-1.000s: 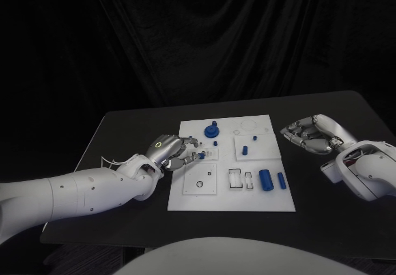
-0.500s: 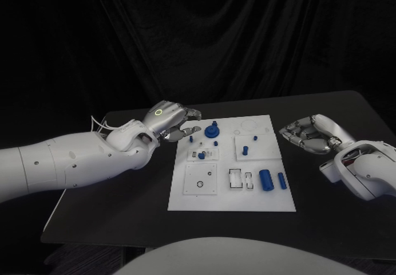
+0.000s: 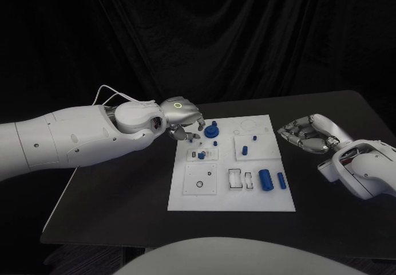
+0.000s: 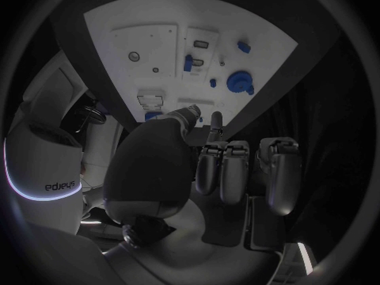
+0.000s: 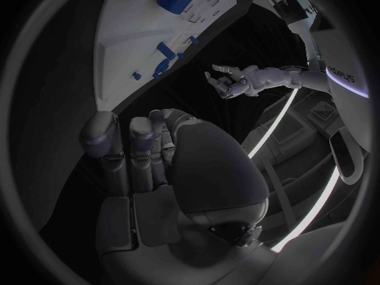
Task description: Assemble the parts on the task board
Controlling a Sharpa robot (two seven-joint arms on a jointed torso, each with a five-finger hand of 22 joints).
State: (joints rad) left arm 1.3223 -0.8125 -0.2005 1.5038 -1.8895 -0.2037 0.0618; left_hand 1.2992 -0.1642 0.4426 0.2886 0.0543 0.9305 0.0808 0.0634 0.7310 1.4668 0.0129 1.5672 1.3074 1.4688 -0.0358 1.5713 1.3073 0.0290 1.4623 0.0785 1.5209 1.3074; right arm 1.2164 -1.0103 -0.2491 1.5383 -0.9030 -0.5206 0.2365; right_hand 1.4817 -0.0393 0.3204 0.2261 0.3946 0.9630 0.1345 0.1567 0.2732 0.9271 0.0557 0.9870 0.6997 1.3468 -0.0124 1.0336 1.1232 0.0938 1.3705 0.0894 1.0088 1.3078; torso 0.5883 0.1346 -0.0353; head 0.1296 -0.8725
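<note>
We take the white task board [image 3: 232, 195] as our landmark; it lies flat in the middle of the black tabletop [image 3: 123, 195], its long axis running from the robot's side toward the far edge. At the board's far end, near its left side, we see a round blue gear part [image 3: 212, 132] with a small peg just behind it. Toward the board's near right corner a thick blue cylinder [image 3: 265, 179] and a thinner blue rod [image 3: 281, 180] lie side by side, both with their long axes parallel to the board's long edge. A small blue peg [image 3: 245, 150] sits on the square plate right of the board's centre, standing upright, and a smaller blue piece [image 3: 201, 154] sits on the left of the board. The left hand [image 3: 183, 119] hovers just off the board's far left corner, close beside the gear part; its fingers are curled loosely and apart, and in the left wrist view [image 4: 218, 164] we see nothing between them. The right hand [image 3: 309, 134] hangs off the board's right edge, well apart from the parts, its fingers bent inward yet separated, with nothing held in the right wrist view [image 5: 151, 152].
</note>
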